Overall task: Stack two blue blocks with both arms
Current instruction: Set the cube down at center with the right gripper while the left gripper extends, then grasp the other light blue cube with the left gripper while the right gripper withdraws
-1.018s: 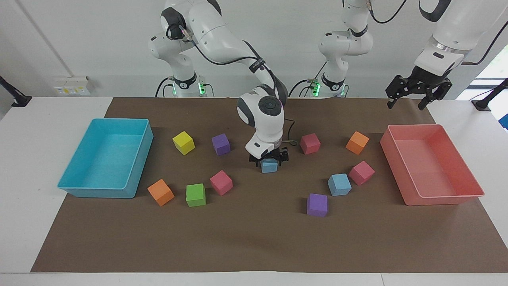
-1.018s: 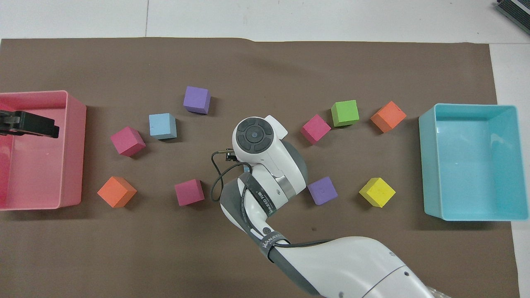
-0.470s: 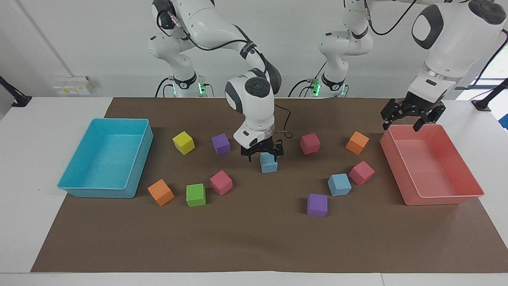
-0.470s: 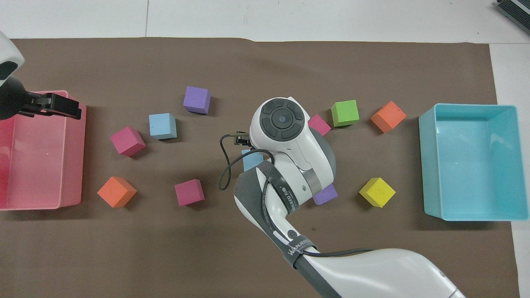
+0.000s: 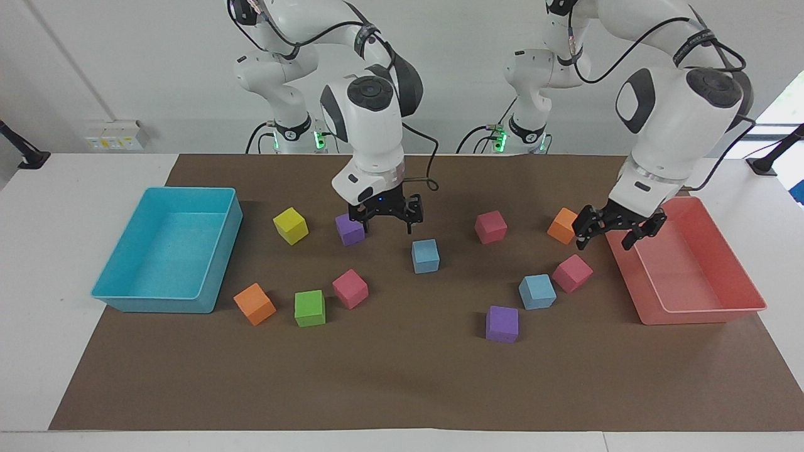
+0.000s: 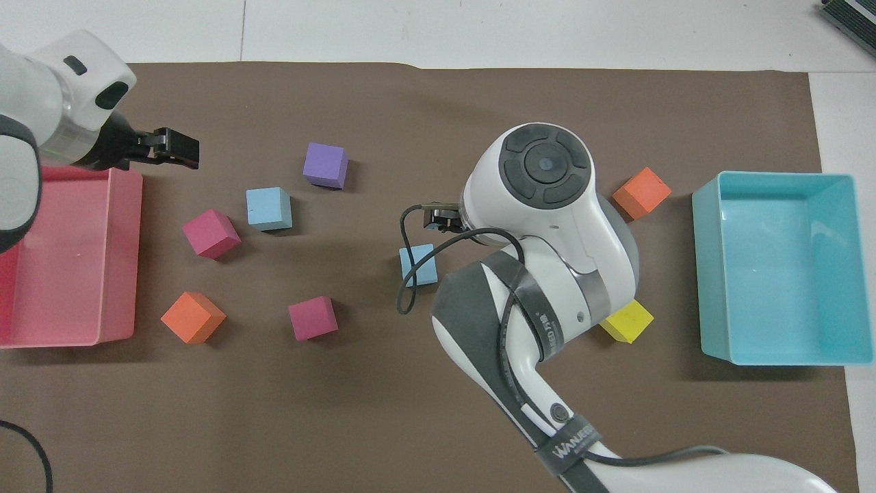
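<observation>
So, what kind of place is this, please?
Probably a robotics lab or test bench: two white arms stand at a table covered with a brown mat, with coloured foam cubes laid out between a cyan tray and a pink tray.

matt foam-like blue blocks [image 5: 425, 255] on matt brown paper sheet [image 5: 402, 383]; glossy plastic cyan tray [image 5: 129, 295]

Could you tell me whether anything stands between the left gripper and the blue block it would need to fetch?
Nothing visible does. The left gripper hangs open over the pink tray's rim, nearest a pink block. The blue block has a pink block close beside it, toward the tray, which might crowd the fingers, but its top is uncovered.
</observation>
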